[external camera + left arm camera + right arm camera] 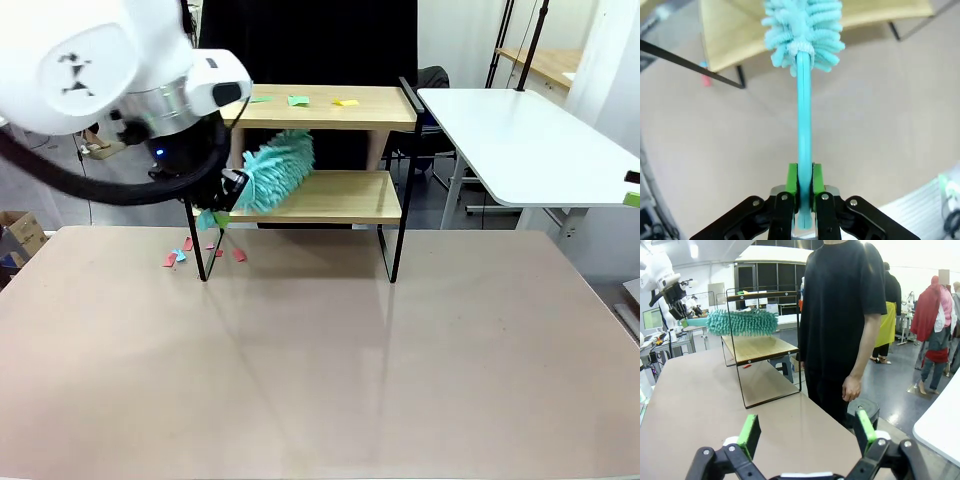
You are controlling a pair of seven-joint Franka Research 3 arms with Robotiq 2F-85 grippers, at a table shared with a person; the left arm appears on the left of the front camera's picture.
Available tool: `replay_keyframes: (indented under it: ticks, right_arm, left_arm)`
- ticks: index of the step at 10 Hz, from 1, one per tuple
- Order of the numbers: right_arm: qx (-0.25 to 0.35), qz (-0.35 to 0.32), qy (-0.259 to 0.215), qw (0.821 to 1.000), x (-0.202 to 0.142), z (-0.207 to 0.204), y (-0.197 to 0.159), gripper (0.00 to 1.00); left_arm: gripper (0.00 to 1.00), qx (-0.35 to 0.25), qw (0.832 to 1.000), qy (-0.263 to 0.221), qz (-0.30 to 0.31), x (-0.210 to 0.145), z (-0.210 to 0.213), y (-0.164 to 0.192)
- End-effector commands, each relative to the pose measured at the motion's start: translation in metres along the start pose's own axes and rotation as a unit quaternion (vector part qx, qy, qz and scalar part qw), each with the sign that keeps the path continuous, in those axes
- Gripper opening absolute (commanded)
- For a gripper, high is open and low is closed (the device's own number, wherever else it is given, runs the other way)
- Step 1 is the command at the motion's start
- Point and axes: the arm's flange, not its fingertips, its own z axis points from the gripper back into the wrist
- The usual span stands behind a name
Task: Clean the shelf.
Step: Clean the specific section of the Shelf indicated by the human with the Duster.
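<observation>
Shelf stands at the far middle of the table: two wooden boards in one black frame. Left gripper: jaws clamped on the flat teal handle of one duster, both green pads pressed against it. The handle runs straight out to a fluffy teal head, whose tip is cut off by the top edge of the left wrist view. In the front view we find that head at the left end of the shelf, between the two boards and over the lower one; we cannot tell whether it touches the wood. The left gripper is mostly hidden there behind the arm's own wrist. The top board carries three paper scraps, two green and one yellow. On the table by the shelf's left front leg lie small red bits and one blue; they are too small for a sure count, and we make it about five. Right gripper: jaws wide apart with nothing between them, well apart from the shelf. One person stands beside the shelf, one hand hanging, the other hidden behind the body. One white side table stands beyond, at the right.
</observation>
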Motion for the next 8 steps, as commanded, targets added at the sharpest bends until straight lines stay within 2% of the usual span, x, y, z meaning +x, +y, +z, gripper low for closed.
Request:
replay_keyframes:
  ticks: [1,2,5,7,8]
  right_arm:
    - [-0.002,-0.005,0.016,1.0,0.007,-0.003,0.002,1.0]
    - [-0.002,-0.005,0.016,1.0,0.007,-0.003,0.002,1.0]
    - [-0.002,-0.005,0.016,1.0,0.007,-0.003,0.002,1.0]
    - [-0.002,-0.005,0.016,1.0,0.007,-0.003,0.002,1.0]
    - [-0.002,-0.005,0.016,1.0,0.007,-0.003,0.002,1.0]
  left_arm:
    - [0.14,-0.073,0.993,0.028,-0.087,-0.022,0.008,0.02]
    - [0.14,-0.11,0.981,0.037,-0.152,-0.028,0.015,0.027]
    - [0.14,-0.199,0.958,0.003,-0.206,-0.038,0.027,0.056]
    - [0.14,-0.256,0.928,-0.004,-0.272,-0.046,0.025,0.076]
    - [0.14,-0.253,0.918,0.002,-0.304,-0.049,0.027,0.082]
